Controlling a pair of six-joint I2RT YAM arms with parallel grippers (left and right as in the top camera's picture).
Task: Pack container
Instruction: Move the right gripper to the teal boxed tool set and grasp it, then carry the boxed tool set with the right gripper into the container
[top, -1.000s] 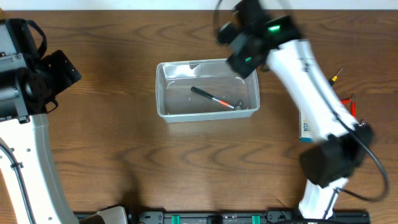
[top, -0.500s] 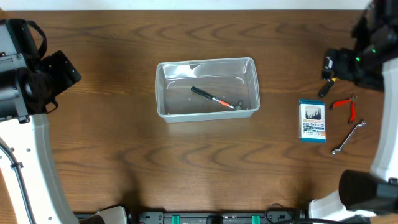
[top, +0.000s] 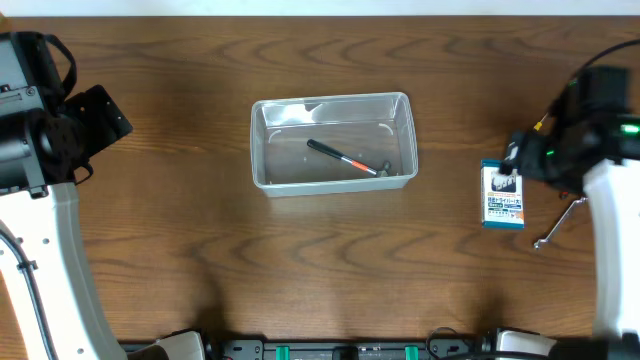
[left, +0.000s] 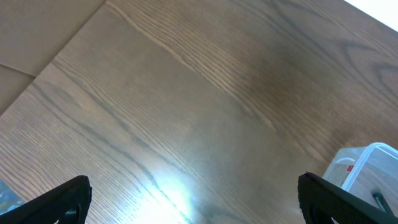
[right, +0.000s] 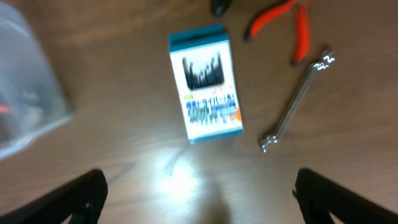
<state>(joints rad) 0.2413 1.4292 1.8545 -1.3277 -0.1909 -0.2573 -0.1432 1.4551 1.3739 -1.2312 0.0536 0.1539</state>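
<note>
Swinging off container (top: 258, 142) at mid-table, right gripper (right: 199, 190) now hovers over blue box (top: 502, 195), jaws spread wide, empty. Black-red tool (top: 340, 157) already inside container; blue box looks like next pick. Left gripper (left: 193, 193) parked far left, jaws wide, nothing held.

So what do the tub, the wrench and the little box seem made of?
Container: likely clear plastic, glossy; see-through walls with glints. Wrench: bare metal, silvery sheen. Box: probably printed card, blue-and-white, with flat faces; blurred, so unsure.
</note>
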